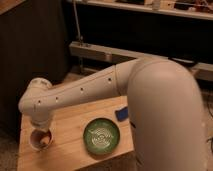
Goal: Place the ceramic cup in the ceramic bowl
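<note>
The ceramic cup (40,140), whitish with a tan-orange inside, is held in the air over the wooden table (70,125) near its front left corner. The ceramic bowl (101,135), dark green with a pale swirl pattern, sits to the right of the cup near the table's front edge. My gripper (42,129) hangs below the white wrist, closed on the cup's rim and mostly hidden by the wrist. The cup is well apart from the bowl.
My thick white arm (150,95) crosses from the right over the table's back part. A small blue object (121,115) lies on the table behind the bowl, by the arm. A dark cabinet and a metal shelf rail (100,52) stand behind the table.
</note>
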Robot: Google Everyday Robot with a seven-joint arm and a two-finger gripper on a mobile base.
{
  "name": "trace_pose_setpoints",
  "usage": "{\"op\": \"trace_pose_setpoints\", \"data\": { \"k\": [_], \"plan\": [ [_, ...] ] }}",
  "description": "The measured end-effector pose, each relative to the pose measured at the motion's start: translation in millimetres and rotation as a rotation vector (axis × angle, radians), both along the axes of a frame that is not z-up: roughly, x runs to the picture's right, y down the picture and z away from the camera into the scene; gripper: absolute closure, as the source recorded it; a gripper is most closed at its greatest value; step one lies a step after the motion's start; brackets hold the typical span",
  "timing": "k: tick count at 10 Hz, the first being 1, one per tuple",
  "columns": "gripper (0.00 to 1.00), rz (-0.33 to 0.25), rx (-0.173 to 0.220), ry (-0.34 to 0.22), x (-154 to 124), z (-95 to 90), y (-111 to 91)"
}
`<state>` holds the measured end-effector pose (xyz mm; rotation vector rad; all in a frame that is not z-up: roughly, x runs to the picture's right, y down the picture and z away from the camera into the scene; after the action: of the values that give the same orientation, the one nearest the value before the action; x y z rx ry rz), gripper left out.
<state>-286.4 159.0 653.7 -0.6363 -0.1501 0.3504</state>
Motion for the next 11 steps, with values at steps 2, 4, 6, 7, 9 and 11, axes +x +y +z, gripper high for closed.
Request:
{"op": "trace_pose_setpoints", "data": {
  "k": [2, 4, 6, 7, 9, 11],
  "plan": [
    [1.0, 0.012, 0.041, 0.038, 13.4, -34.2, -25.3],
    [1.0, 0.042, 0.033, 0.072, 34.7, -42.5, -39.7],
    [1.0, 0.105, 0.008, 0.104, 72.2, -32.7, -48.1],
    [1.0, 0.133, 0.001, 0.113, 88.6, -29.5, -46.7],
    [1.0, 0.209, -0.009, 0.129, 131.0, -33.7, -46.0],
    [1.0, 0.291, -0.019, 0.143, 171.1, -44.2, -45.0]
  ]
}}
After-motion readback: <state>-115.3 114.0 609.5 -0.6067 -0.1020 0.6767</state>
